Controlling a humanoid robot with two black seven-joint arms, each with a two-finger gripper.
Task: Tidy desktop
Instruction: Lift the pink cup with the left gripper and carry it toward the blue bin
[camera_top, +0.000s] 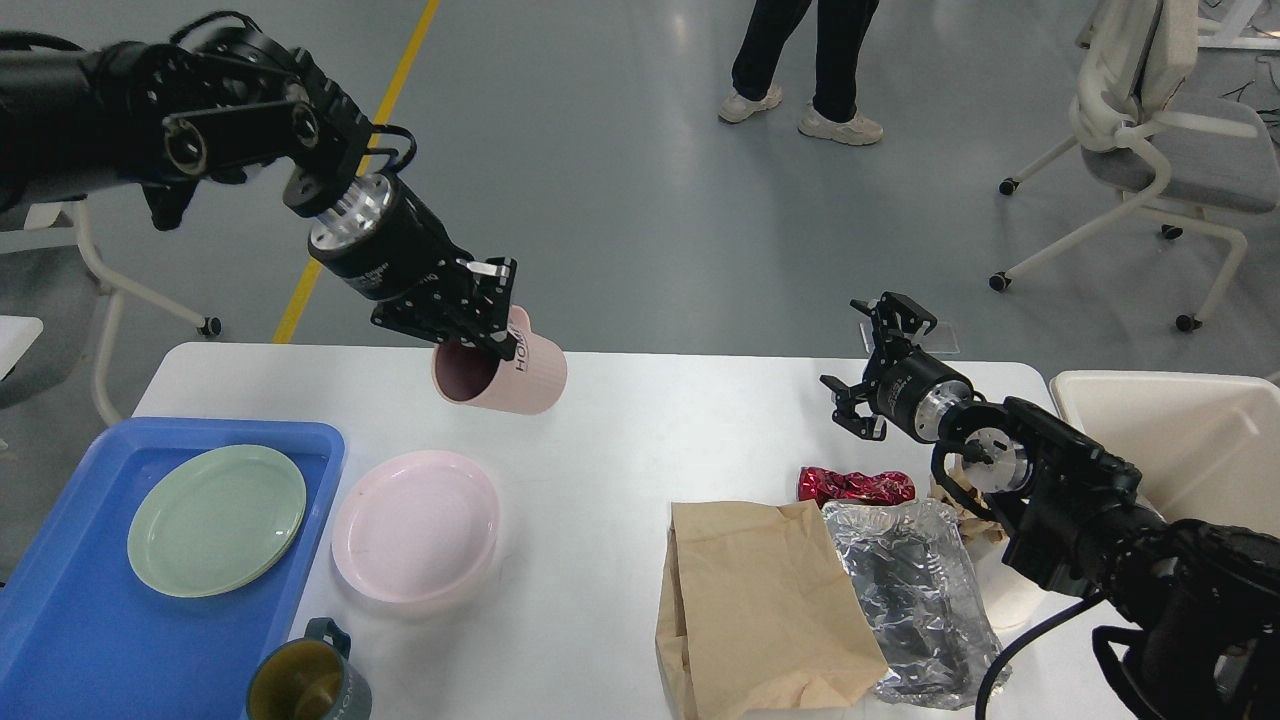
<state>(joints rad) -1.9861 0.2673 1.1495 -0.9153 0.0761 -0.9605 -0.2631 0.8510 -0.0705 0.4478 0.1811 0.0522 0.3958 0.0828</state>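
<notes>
Left gripper (478, 322): your fingers are clamped on the rim of the pink mug (503, 374), which hangs tilted below them, mouth toward the camera, lifted clear of the desktop (640, 440).

Right gripper (880, 365): your fingers stand spread with nothing between them, held above the far right part of the desktop.

Desktop: it lies under both sets of fingers, directly beneath the carried mug and the empty right fingers alike.

Done so far: you have one green plate (217, 519) lying in the blue tray (70, 640), well below and left of your left fingers. That is the only item visibly put away.

Left to sort, dish side: the pink plate (415, 525) sits on the desktop just beside the tray, below your left fingers; a dark mug (306, 682) stands at the near edge, partly overlapping the tray's corner.

Left to sort, litter side: the brown paper bag (760, 600), crumpled foil (915, 590) and red wrapper (855, 486) lie just below your right fingers; the cream bin (1180, 440) waits to their right.

Progress: early, by my reading. The mug in hand likely belongs with the tray, and most items are unplaced.
</notes>
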